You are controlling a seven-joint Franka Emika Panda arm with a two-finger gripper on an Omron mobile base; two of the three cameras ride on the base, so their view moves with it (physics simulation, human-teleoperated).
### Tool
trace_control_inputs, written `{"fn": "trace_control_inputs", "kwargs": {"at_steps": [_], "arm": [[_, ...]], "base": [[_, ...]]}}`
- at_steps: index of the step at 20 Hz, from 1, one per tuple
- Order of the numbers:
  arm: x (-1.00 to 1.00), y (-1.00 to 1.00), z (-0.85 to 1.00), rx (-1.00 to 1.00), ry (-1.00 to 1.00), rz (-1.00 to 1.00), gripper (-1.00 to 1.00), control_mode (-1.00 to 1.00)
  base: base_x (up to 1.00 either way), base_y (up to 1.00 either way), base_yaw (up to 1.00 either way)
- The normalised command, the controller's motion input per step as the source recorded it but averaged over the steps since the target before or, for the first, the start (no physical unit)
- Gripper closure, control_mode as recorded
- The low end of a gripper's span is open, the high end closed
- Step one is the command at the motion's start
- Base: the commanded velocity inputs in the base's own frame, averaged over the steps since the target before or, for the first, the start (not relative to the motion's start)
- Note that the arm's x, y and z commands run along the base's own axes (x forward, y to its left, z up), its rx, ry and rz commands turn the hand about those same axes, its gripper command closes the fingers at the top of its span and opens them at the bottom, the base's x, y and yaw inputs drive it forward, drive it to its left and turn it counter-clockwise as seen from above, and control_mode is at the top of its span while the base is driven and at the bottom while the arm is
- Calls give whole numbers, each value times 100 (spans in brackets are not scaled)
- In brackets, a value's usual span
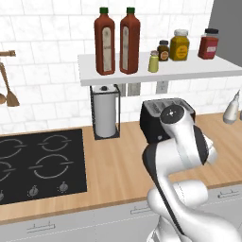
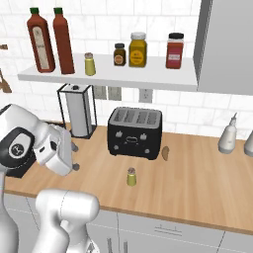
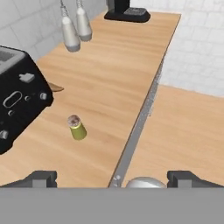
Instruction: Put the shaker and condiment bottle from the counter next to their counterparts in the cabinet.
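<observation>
The setting is a white-tiled kitchen wall above the counter (image 2: 197, 168), a long light wooden worktop carrying a black hob (image 1: 40, 163) at its left end. A white open cabinet shelf (image 1: 189, 71) is fixed to the tiles above the worktop. One shaker (image 2: 131, 176) stands on the counter in front of the black toaster (image 2: 135, 132), apart from it, with its long axis vertical and its grey cap uppermost; in the hand view it (image 3: 77, 127) appears slightly tilted, just beside the toaster's front face. On the shelf, two condiment bottles (image 1: 105, 41) and (image 1: 129, 40) stand upright side by side, just beside each other, at the shelf's left end, green caps up and pale labels facing outward. The second shaker (image 1: 153, 61) stands upright just to the right of the bottles, followed by a dark brown jar (image 1: 163, 50), a mustard-yellow jar (image 1: 180, 45) and a red jar (image 1: 208, 44). A paper towel holder (image 1: 105, 111) stands on the counter below the shelf, between hob and toaster. The gripper (image 3: 113, 177) hangs above the counter's front edge with its fingers (image 3: 41, 177) fully spread; it holds nothing and touches nothing, and the shaker on the counter lies ahead of it, well apart from both tips.
</observation>
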Motion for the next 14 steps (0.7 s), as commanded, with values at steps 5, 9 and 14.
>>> {"fn": "trace_control_inputs", "kwargs": {"at_steps": [5, 9, 14], "arm": [[15, -26, -88, -4, -25, 0, -100, -100], [2, -21, -88, -12, -34, 0, -100, -100], [0, -25, -98, -13, -30, 0, -100, -100]], "base": [[0, 0, 0], [0, 0, 0], [0, 0, 0]]}}
